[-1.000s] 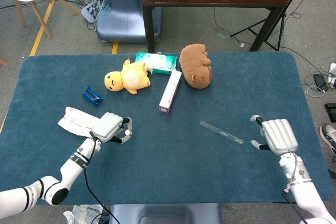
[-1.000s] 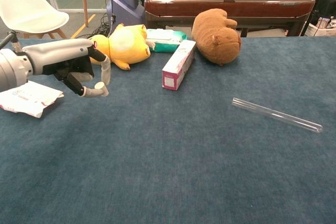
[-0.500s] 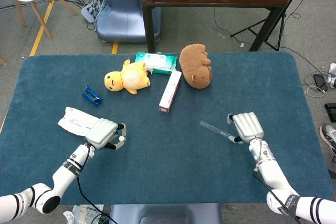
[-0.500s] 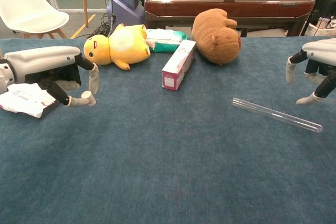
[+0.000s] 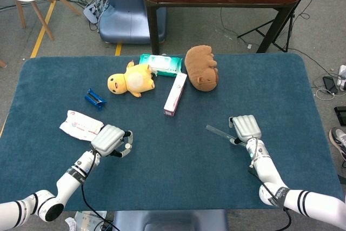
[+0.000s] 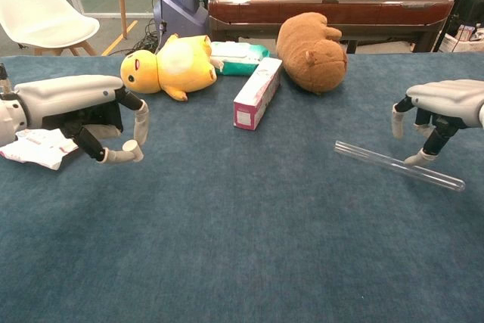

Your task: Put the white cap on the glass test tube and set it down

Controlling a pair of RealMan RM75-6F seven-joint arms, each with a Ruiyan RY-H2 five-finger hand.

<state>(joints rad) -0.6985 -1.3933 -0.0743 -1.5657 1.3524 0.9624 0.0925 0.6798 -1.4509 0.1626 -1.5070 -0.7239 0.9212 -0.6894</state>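
Your left hand [image 6: 83, 115] hovers low over the blue table [image 5: 162, 150], pinching the white cap [image 6: 133, 150] between thumb and a fingertip, just beside the white packet [image 6: 38, 147]. The glass test tube [image 6: 398, 166] lies flat on the cloth at the right. Your right hand [image 6: 439, 111] arches over it with fingers spread, one fingertip [image 6: 412, 159] at the glass, gripping nothing.

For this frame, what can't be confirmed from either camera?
- White cap: the left hand seems to pinch a small white piece at its fingertips in the chest view, too small to be sure; in the head view the hand covers it.
- Right hand over the glass test tube: contact unclear; the head view hides the tube's right end.
- Chest view: right arm cut off by the frame edge.
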